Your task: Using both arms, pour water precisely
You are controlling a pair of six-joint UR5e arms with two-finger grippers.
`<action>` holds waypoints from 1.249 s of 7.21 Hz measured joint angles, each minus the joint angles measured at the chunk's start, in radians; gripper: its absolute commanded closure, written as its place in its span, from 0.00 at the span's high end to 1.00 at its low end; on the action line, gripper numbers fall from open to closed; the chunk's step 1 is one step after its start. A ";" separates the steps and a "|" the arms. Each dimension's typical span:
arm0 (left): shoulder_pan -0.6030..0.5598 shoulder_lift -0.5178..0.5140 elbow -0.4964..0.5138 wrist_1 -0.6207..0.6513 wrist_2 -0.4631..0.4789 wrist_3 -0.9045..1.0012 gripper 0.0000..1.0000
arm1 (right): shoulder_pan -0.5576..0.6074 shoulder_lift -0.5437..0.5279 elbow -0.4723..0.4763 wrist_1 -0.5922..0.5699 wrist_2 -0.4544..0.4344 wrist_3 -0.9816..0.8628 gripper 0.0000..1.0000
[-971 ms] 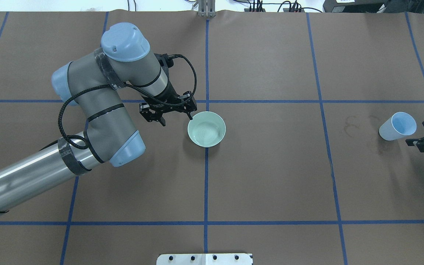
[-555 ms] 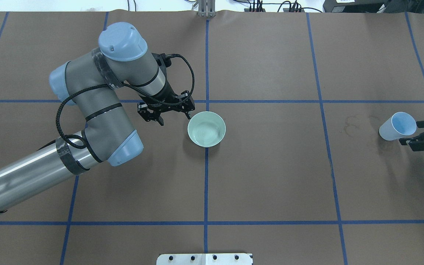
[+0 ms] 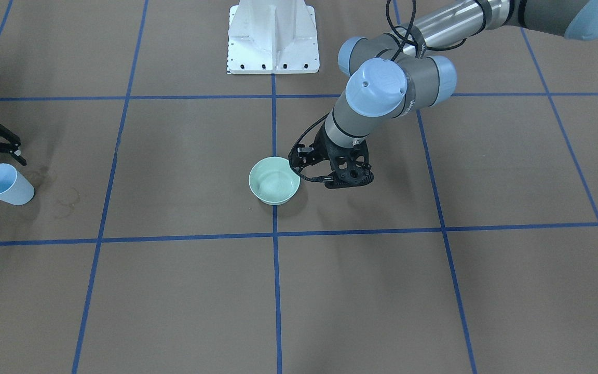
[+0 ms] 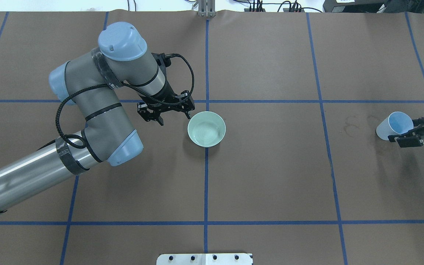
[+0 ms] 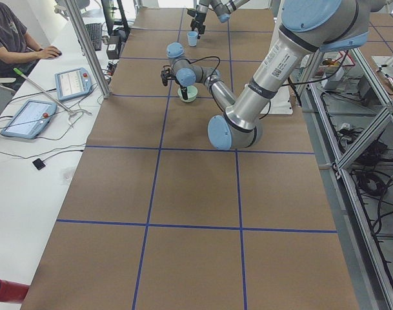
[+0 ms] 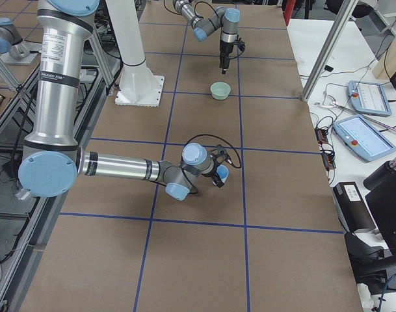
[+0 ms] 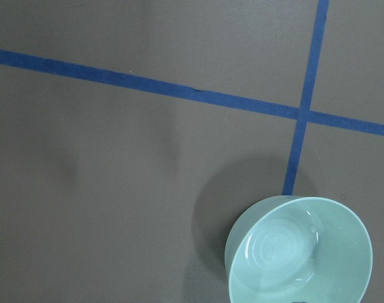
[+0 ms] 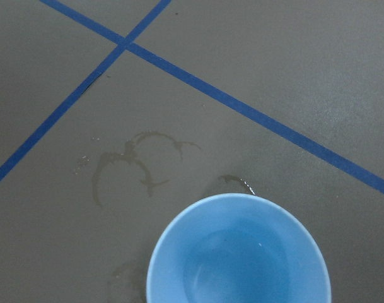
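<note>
Left fingers (image 4: 188, 110) spread just beside bowl (image 4: 207, 129) rim, right fingers (image 4: 405, 141) spread beside cup (image 4: 392, 127); bare mat (image 4: 271, 165) between.

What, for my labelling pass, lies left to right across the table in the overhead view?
left gripper → green bowl → dried ring stains → blue cup; the right gripper overlaps the cup, so it is left out.

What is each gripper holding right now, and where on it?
Nothing is gripped. The left gripper is open beside the bowl, near its rim. The right gripper is open at the blue cup, not closed on it.
</note>
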State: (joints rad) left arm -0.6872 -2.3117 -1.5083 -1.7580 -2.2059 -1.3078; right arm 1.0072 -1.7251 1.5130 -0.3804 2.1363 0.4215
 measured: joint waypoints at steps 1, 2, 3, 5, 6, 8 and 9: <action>0.000 0.000 -0.001 0.000 0.000 0.000 0.87 | 0.000 0.002 0.000 0.000 -0.012 0.000 0.99; 0.000 0.000 -0.002 0.000 0.000 -0.001 0.88 | -0.002 0.002 -0.003 0.005 -0.025 0.001 0.99; 0.000 0.000 -0.004 0.001 0.000 -0.002 0.87 | -0.006 0.002 -0.011 0.022 -0.045 0.003 0.99; 0.000 0.000 -0.005 0.001 0.000 -0.003 0.88 | -0.025 0.002 -0.036 0.086 -0.089 0.027 0.99; 0.000 0.000 -0.006 0.002 0.000 -0.003 0.87 | -0.035 0.001 -0.043 0.125 -0.103 0.045 0.98; 0.000 0.001 -0.004 0.002 0.001 -0.002 0.87 | -0.055 0.000 -0.087 0.214 -0.134 0.056 0.94; 0.000 0.001 -0.003 0.002 0.001 -0.001 0.88 | -0.064 0.001 -0.117 0.263 -0.157 0.057 0.93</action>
State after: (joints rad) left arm -0.6872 -2.3105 -1.5115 -1.7564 -2.2045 -1.3088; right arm 0.9433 -1.7239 1.3960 -0.1179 1.9795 0.4781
